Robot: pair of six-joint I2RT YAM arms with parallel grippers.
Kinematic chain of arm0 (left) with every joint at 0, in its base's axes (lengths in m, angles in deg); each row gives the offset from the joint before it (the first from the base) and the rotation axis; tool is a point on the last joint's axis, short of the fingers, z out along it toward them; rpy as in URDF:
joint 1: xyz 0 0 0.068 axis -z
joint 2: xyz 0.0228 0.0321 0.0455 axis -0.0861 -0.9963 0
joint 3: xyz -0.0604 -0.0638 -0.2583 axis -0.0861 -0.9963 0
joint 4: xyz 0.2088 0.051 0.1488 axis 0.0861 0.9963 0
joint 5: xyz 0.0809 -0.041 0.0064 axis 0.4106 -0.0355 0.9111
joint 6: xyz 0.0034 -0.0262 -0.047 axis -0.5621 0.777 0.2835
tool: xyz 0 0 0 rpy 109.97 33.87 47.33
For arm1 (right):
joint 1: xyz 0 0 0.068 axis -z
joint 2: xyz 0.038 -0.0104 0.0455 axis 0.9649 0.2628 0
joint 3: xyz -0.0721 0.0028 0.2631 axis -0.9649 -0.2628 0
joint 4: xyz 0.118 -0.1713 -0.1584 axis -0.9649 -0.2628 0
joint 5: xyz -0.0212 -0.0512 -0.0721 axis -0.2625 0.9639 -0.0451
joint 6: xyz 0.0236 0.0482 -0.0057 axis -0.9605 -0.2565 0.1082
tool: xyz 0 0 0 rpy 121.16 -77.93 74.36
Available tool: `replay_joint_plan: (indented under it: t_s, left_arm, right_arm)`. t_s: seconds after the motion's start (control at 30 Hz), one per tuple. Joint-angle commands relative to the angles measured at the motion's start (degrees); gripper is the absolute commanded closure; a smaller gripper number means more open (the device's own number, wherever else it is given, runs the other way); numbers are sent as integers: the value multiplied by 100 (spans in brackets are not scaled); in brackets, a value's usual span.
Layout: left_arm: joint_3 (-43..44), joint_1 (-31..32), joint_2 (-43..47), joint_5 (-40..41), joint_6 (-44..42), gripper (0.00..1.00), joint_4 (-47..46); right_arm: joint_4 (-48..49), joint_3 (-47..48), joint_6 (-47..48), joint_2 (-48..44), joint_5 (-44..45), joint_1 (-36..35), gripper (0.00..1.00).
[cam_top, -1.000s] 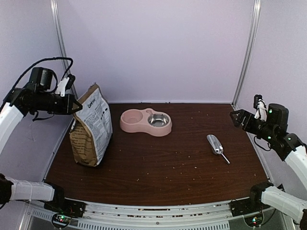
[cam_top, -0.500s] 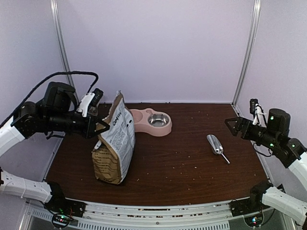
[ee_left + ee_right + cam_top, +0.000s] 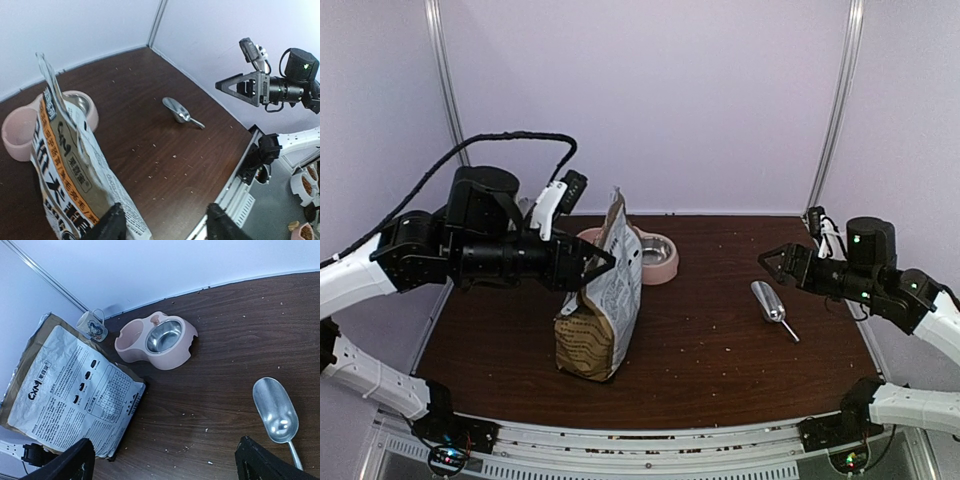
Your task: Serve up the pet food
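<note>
The bag (image 3: 605, 310) stands upright on the table (image 3: 700, 370), its contents hidden. The left gripper (image 3: 598, 262) is set at the bag's 9 o'clock edge, jaws apart; contact cannot be told. The pink bowl (image 3: 665, 262), at the bag's 1 o'clock, is half covered by it. The scoop (image 3: 770, 300) lies at 3 o'clock, below the right gripper (image 3: 770, 260), which is spread wide and empty. Pet food is made out in bowls off the table's edge; the specks strewn on the table are too small to be identified.
</note>
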Motion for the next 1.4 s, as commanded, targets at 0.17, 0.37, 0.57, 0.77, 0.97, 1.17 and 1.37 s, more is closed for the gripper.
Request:
replay_joint_plan:
  t_s: [0.17,0.37,0.57,0.77,0.97,1.17,1.37]
  left_arm:
    - [-152,-280,1386,1502,344,13,493]
    - [-565,-2020,1594,-67,180,6,615]
    - [-1187,-2801,1406,-297,-124,4,546]
    - [-1910,-2915,1530,-513,-80,4,312]
    - [-2287,-2917,1913,-390,-29,4,450]
    - [-2511,-2919,2251,-401,-11,3,495]
    - [-2557,-2918,2455,-479,-2,3,590]
  right_arm:
    - [-295,1300,-1084,1058,1555,-1628,0]
    - [-843,2666,-1537,2375,2633,-2668,2]
    - [-1142,4540,-1506,4149,2930,-3247,3]
    - [-1756,6755,-1220,5861,3051,-3502,5]
    - [-2086,8521,-1153,7176,3246,-3494,6]
    - [-2069,9303,-1135,8088,3114,-3422,7]
    - [-2702,9346,-1474,8339,3433,-3348,30]
